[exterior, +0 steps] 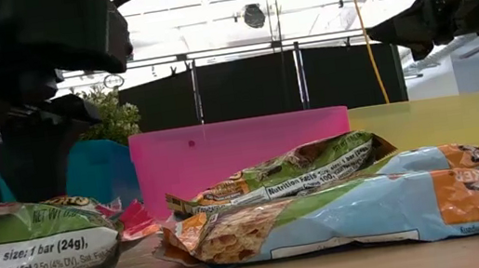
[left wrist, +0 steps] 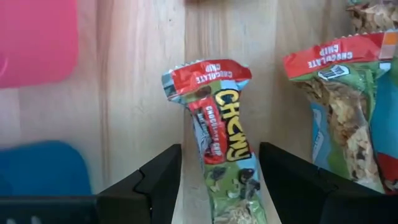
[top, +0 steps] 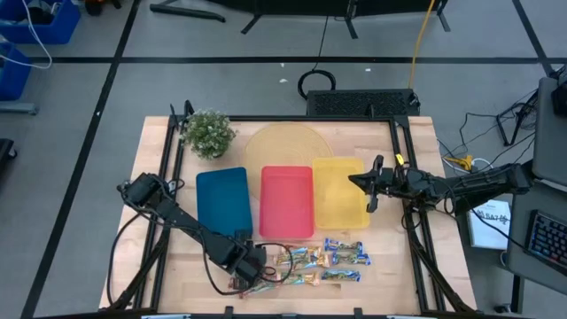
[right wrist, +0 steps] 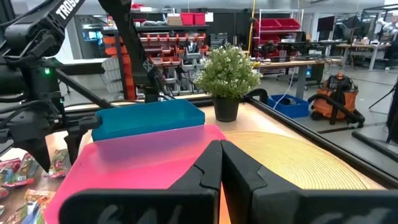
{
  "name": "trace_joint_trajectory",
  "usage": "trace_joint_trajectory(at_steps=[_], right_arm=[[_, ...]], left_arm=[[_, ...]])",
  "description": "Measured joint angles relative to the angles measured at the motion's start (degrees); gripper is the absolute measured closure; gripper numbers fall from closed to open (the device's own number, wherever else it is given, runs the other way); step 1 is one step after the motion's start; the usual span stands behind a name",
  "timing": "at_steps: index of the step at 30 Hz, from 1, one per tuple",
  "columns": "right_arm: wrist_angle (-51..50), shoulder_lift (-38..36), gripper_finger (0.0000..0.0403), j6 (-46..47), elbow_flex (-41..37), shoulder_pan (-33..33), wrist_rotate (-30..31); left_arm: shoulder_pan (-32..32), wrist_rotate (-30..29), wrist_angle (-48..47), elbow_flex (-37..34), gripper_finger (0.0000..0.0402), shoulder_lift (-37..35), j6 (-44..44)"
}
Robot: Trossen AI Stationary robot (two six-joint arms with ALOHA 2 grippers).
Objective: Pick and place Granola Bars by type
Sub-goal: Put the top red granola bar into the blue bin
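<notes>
Several granola bars (top: pixel 319 261) lie in a loose pile on the wooden table, near its front edge. My left gripper (top: pixel 257 270) points down at the pile's left end and is open. In the left wrist view its two fingers (left wrist: pixel 158 180) stand on either side of a red-and-green "Chewy" bar (left wrist: pixel 217 124) that lies flat on the wood, running along the gap between them. I see no touch. A second bar (left wrist: pixel 348 112) lies beside it. My right gripper (top: pixel 359 182) hangs level over the yellow tray (top: pixel 341 208), shut and holding nothing (right wrist: pixel 217 149).
The blue tray (top: pixel 223 202), red tray (top: pixel 287 202) and yellow tray stand side by side mid-table. Behind them lie a round straw-coloured mat (top: pixel 288 146) and a small potted plant (top: pixel 208 133). A black frame rims the table (top: pixel 159 190).
</notes>
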Motion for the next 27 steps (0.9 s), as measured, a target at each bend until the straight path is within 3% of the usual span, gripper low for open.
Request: trace_joint_trajectory(at_steps=[8,20,27], right_arm=[[0.03,0.02,0.0403,0.04,0.00,0.02,-0.02],[-0.17,0.96,0.0403,0.48,0.00,0.02,-0.15],[-0.17,0.94,0.0403,0.50,0.00,0.02,-0.13]], left_arm=[[0.18,2.33,1.90,0.04,0.0191,1.65,-1.30],[0.23,5.24,3.35,-0.05,0.0347,0.04,-3.44],[-0.91,5.84,2.64,-0.13,0.0348,-5.92,-2.99]])
